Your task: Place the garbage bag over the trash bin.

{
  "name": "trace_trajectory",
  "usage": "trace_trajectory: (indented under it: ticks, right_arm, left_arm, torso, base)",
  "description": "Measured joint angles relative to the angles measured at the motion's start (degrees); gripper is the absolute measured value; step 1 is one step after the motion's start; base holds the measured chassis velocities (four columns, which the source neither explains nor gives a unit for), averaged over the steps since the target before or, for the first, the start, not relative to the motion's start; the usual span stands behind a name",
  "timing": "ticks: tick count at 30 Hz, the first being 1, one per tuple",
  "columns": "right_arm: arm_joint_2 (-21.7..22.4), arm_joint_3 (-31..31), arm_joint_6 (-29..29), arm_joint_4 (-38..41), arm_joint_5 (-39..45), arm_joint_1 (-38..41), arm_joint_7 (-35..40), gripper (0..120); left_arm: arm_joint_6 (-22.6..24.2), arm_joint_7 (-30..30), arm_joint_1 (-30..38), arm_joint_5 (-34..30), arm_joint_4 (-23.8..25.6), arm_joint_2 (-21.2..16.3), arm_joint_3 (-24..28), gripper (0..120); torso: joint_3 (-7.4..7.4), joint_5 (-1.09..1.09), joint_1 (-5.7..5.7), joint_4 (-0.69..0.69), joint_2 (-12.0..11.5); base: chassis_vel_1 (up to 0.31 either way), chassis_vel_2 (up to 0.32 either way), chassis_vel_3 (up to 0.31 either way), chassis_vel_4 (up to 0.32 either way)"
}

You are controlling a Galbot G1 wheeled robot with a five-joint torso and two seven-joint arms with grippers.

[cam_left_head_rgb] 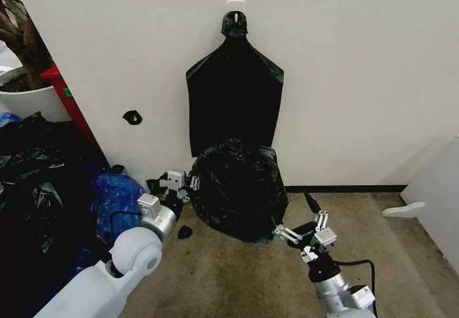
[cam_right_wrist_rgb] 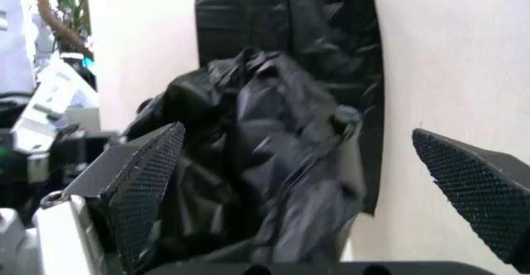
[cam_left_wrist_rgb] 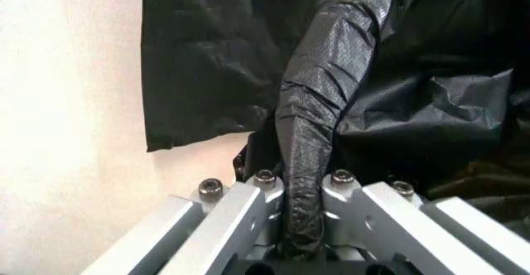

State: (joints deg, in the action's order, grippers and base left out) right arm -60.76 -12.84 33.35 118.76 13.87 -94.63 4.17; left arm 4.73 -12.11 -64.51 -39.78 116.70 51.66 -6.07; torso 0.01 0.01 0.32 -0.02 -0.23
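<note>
At the left, the left gripper (cam_left_head_rgb: 188, 182) is clenched on a twisted fold of the crinkled, glossy black plastic garbage bag (cam_left_head_rgb: 235, 189), which is held up in front of the wall. It is not yet draped over the bin. At the right, the right gripper (cam_left_head_rgb: 301, 230) hangs released beside it; the bag still has to go over the bin.
</note>
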Motion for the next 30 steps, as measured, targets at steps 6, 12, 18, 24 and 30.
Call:
trace_trajectory:
  ticks: [6,12,18,24,30]
  right_arm:
    - [-0.5,0.5,0.4,0.6,-4.6,-2.5,1.4,100]
    - [-1.1,0.2,0.1,-0.6,-11.5,-2.2,5.2,100]
    - [-1.5,-0.2,-2.3,-1.7,-17.5,-2.2,11.2,98]
    - [-1.9,0.7,-5.6,-1.8,-18.8,-1.9,15.1,79]
    - [-1.9,1.0,-7.6,-1.8,-18.5,-1.6,17.7,54]
  left_arm:
    - [0.0,0.1,-1.0,0.2,0.5,0.0,-0.1,1]
    - [-0.1,0.2,-2.1,0.3,1.3,-0.1,-0.1,1]
    - [-0.1,0.2,-2.4,0.3,1.5,-0.3,-0.1,1]
    - [-0.1,0.2,-2.5,0.3,1.5,-0.2,-0.1,1]
    - [-0.1,0.2,-2.5,0.3,1.2,-0.2,0.0,1]
  torso:
    - [0.00,0.00,0.00,-0.01,0.0]
    - [0.00,0.00,0.00,0.00,0.0]
    - [0.00,0.00,0.00,0.00,0.0]
    - [0.00,0.00,0.00,0.00,0.0]
    - [0.00,0.00,0.00,0.00,0.0]
  base:
    - [0.000,0.000,0.000,0.000]
    - [0.000,0.000,0.000,0.000]
    - [0.000,0.000,0.000,0.000]
    - [0.000,0.000,0.000,0.000]
    - [0.000,0.000,0.000,0.000]
